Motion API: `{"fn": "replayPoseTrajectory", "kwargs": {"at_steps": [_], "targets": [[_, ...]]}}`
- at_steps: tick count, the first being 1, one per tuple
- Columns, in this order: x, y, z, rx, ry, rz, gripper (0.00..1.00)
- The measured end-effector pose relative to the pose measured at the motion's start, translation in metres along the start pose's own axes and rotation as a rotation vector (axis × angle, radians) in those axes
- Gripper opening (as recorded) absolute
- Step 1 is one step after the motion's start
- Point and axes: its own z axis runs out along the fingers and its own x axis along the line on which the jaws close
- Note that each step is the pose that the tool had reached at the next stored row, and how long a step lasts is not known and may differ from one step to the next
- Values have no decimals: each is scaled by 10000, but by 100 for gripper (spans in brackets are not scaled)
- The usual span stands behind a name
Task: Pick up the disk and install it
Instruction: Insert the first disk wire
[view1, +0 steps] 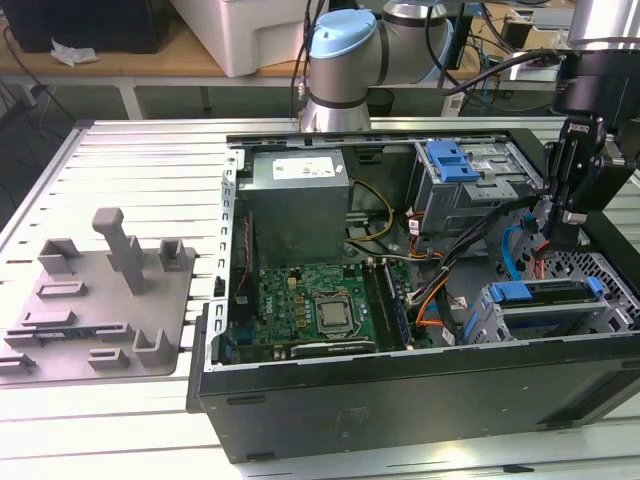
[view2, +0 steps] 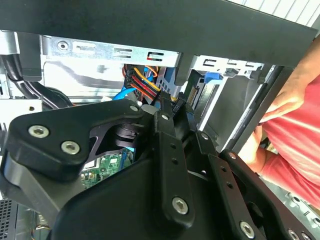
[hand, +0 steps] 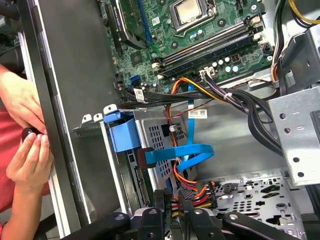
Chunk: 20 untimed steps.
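1. The gripper (view1: 548, 238) hung at the exterior view's right, reaching down into the open computer case (view1: 400, 392).
2. In both wrist views its fingers (hand: 158, 201) stood nearly closed, beside a black plug (view2: 175, 101) with red, yellow and orange wires (hand: 186, 181).
3. The disk (view1: 542, 293) was not in the gripper. It stood on edge in its blue carrier in the grey bay at the lower right of the exterior view, just below the fingers.
4. A blue flat cable (hand: 181, 152) curled beside the wires in the first wrist view.
5. A blue latch (view1: 455, 160) sat on the grey cage (view1: 440, 200) at the upper right, and the motherboard (view1: 310, 300) lay mid-frame.
6. A person's 2 hands (hand: 25, 145) rested at the case wall.
7. A grey fixture (view1: 100, 295) lay on the table at the exterior view's left.
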Motion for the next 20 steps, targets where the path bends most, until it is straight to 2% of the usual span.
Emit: {"fn": "replayPoseTrajectory", "kwargs": {"at_steps": [5,6,7,16,17,19,20], "targets": [[0,-1,0,1,0,0,24],[0,-1,0,0,0,0,17],[0,-1,0,0,0,0,16],[0,-2,0,0,-1,-1,16],[8,-5,3,-3,-15,-1,16],[33,-11,18,-32,-135,-9,16],[57,-18,29,-53,-224,-15,16]]}}
